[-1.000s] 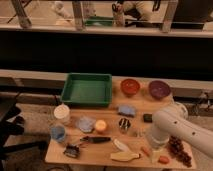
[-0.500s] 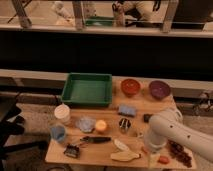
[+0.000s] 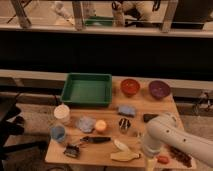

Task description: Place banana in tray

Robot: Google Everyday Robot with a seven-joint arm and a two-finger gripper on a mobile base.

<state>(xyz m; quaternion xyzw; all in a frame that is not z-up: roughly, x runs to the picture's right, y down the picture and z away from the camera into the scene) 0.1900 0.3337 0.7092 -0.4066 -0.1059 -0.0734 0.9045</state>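
One white arm (image 3: 167, 135) reaches in from the right, bends over the front right part of the wooden worktop (image 3: 150, 102) and ends pointing downward. Its gripper (image 3: 149, 161) hangs at the lower edge of the view, just beside the right tip of the banana (image 3: 125, 156). The gripper is open, but I cannot tell whether it touches the fruit.

The banana lies flat along the front edge of the worktop, pale yellow-cream, with a whitish flap (image 3: 120, 145) angled up and to the left from it. It sits well apart from the green tray (image 3: 87, 76), which stands at the rear left with nothing visible inside.

To the right of the tray, along the back, are a red bowl (image 3: 130, 86) and a purple bowl (image 3: 159, 89). A blue sponge (image 3: 126, 110) lies in front of the red bowl, and a small dark can (image 3: 124, 124) stands nearer the middle.

On the left side are a white cup (image 3: 62, 113), a blue cup (image 3: 58, 133), a bluish crumpled lump (image 3: 85, 123) and a small round orange ball (image 3: 101, 125). A dark-handled tool (image 3: 95, 140) and a black clip (image 3: 71, 150) lie near the front left. By the arm's right are a red piece (image 3: 163, 159) and a dark bunch of grapes (image 3: 180, 155).
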